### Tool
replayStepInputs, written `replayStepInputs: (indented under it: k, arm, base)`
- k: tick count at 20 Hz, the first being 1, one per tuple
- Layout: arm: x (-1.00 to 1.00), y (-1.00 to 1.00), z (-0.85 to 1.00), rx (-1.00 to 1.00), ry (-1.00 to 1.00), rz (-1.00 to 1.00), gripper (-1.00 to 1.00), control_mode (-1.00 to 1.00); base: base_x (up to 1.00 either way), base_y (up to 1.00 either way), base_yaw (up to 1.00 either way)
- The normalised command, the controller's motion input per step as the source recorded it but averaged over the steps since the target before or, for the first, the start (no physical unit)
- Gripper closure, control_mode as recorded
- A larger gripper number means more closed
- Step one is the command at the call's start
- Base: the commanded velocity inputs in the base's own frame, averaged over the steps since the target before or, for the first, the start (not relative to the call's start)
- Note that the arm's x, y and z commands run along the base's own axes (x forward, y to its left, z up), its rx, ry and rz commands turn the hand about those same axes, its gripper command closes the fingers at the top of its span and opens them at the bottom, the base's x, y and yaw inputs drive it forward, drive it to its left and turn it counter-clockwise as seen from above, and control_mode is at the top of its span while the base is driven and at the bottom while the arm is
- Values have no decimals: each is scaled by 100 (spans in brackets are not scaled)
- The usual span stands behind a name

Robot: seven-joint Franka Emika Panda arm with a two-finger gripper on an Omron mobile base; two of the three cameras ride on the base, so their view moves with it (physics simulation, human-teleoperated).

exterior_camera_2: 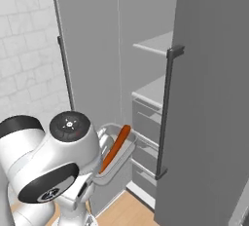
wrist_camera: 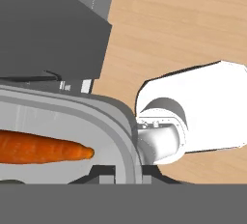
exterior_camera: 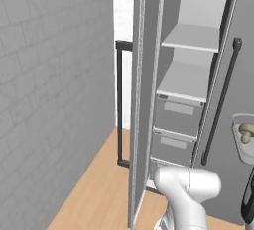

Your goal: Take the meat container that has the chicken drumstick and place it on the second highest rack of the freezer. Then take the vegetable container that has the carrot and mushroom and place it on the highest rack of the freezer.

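- Second step in hand: vegetable container [exterior_camera_2: 114,154] with carrot [exterior_camera_2: 115,148] and mushroom [exterior_camera: 246,132] rides clamped in end effector [wrist_camera: 117,172], low before the open freezer [exterior_camera: 184,75].
- Next: raise it to highest rack [exterior_camera: 192,38].

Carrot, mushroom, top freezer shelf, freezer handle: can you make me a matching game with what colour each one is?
Things:
1. carrot
2. mushroom
3. highest rack
4. freezer handle

Colours:
A. light grey
B. bright orange
C. dark, almost black
D. pale cream

Pairs: 1-B, 2-D, 3-A, 4-C
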Motion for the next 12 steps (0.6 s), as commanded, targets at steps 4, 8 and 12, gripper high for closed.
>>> replayStepInputs:
  k: [4, 8, 12]
  arm:
    - [0, 0, 0, 0, 0, 0, 100, 100]
    - [0, 0, 0, 0, 0, 0, 100, 100]
    - [0, 0, 0, 0, 0, 0, 100, 100]
  base:
    - [8, 10, 0]
    - [12, -13, -4]
    - [54, -20, -7]
